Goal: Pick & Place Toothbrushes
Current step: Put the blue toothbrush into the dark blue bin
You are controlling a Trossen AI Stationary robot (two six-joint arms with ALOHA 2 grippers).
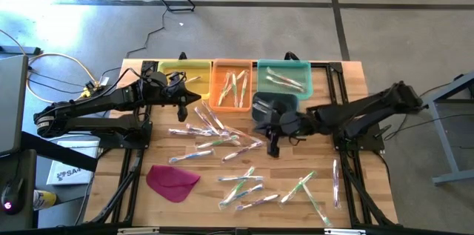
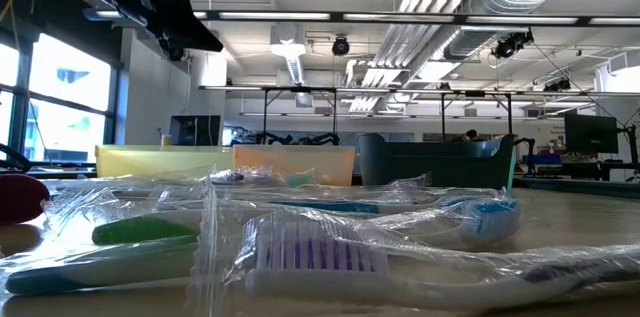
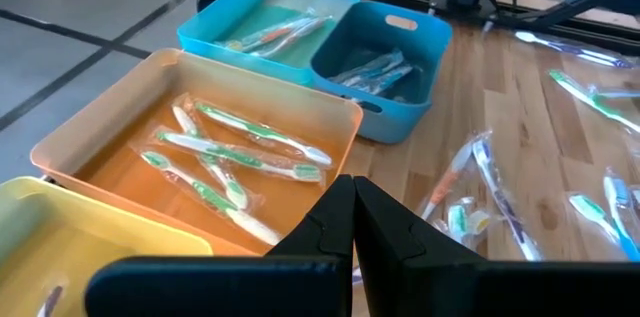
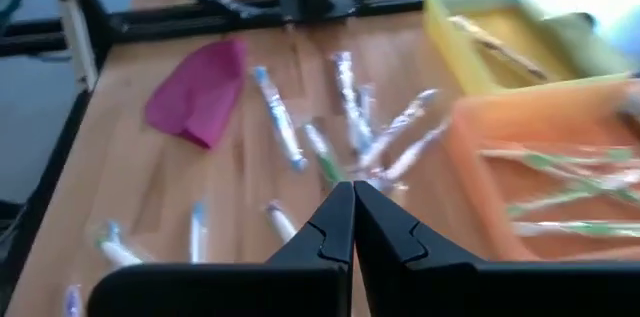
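Toothbrushes [image 1: 222, 140] point every way (scattered).

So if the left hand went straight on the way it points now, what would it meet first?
Probably the orange bin holding green-handled toothbrushes: the shut left hand points at its near corner, though depth is hard to judge here.

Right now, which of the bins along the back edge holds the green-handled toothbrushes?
The orange bin, the middle of the light-coloured three; the yellow bin and the teal bin flank it.
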